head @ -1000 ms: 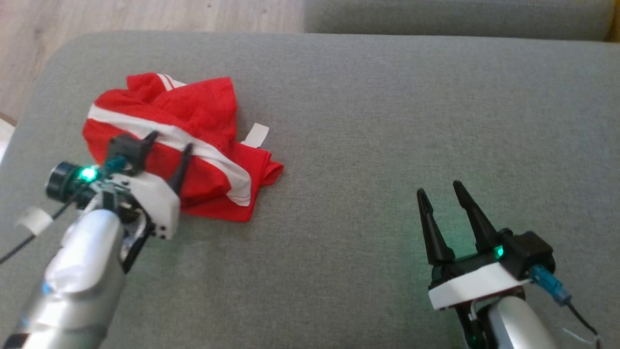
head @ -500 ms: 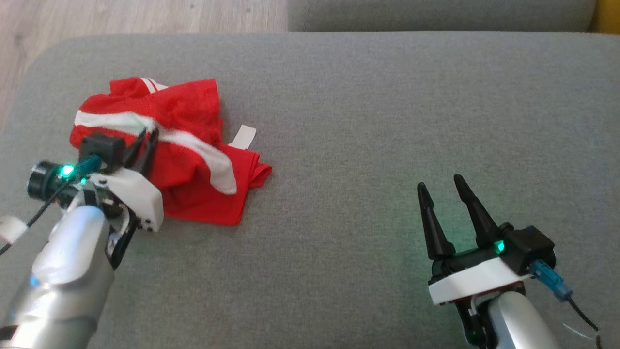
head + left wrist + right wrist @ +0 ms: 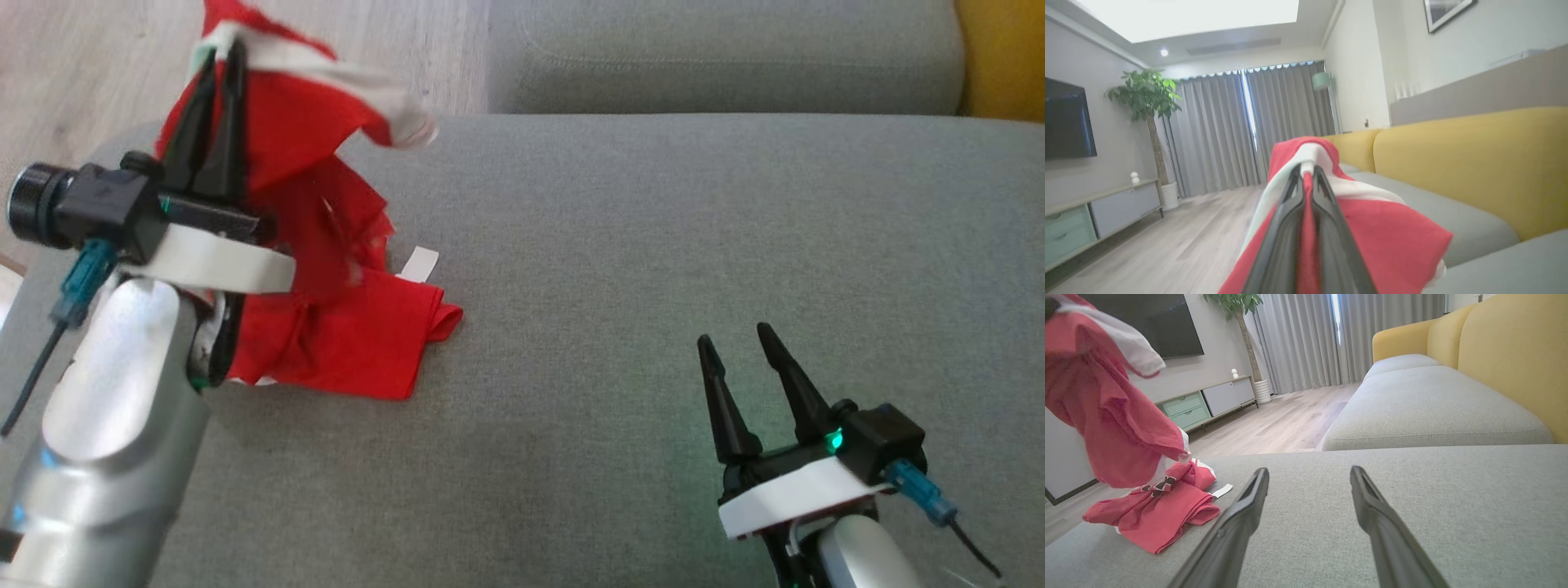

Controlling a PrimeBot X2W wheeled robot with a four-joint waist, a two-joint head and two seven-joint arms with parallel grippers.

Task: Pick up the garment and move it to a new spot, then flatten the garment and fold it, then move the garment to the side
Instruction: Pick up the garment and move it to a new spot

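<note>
Head camera looking down on a grey sofa seat [image 3: 653, 245]. Nearest, at lower right, the right gripper [image 3: 732, 335] sits low by the cushion. Its two dark fingers are spread wide and point away from the robot, holding nothing. Its own wrist camera shows bare grey fabric between them.

At lower left, the silver left forearm [image 3: 106, 425] rises steeply from the bottom edge, and the left gripper [image 3: 222, 61] points up and away. Its fingers are pinched almost together on a fold of the red garment [image 3: 343, 327] at its white stripe [image 3: 343, 65]. The left wrist camera shows red cloth squeezed between the fingers and draped over their tips.

The garment's upper part hangs in the air from that grip. Its lower part lies bunched on the left of the seat, with a small white tag [image 3: 419, 263] beside it. Beyond are a wooden floor [image 3: 82, 82] and a second grey cushion [image 3: 718, 57].
</note>
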